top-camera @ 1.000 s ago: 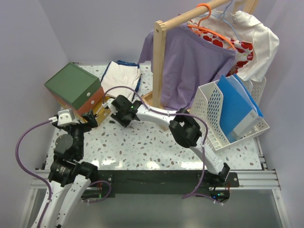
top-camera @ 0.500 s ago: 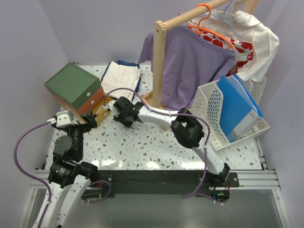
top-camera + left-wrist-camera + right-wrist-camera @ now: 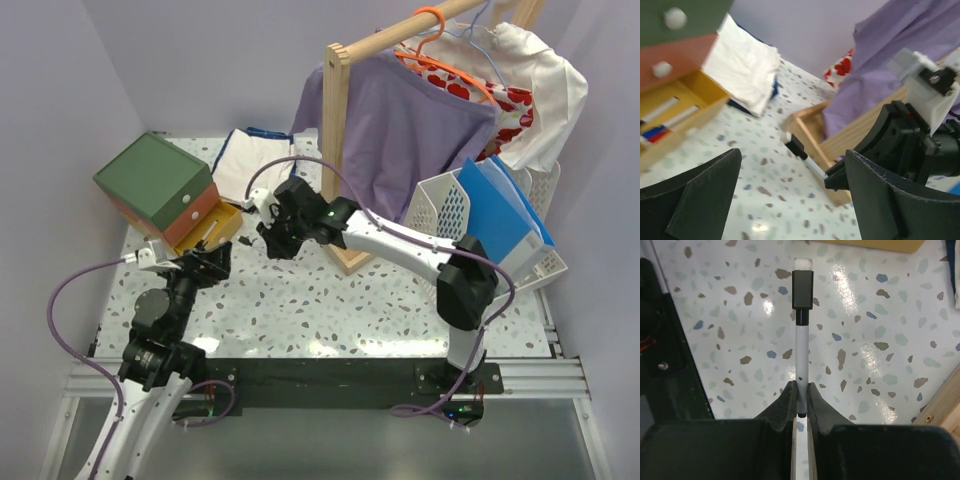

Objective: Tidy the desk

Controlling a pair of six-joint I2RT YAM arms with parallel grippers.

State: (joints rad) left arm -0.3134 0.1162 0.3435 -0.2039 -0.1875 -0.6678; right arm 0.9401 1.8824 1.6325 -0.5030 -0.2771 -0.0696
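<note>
a: any writing to read here?
b: none. the marker [image 3: 801, 350] pinched in the right gripper [image 3: 800, 388] has a plain white barrel and a black cap, with no legible print on either.

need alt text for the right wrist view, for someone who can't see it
The right pincer is shut on a white marker with a black cap, pointing away over the glossy speckled white desk. A wooden edge shows at lower right.
</note>
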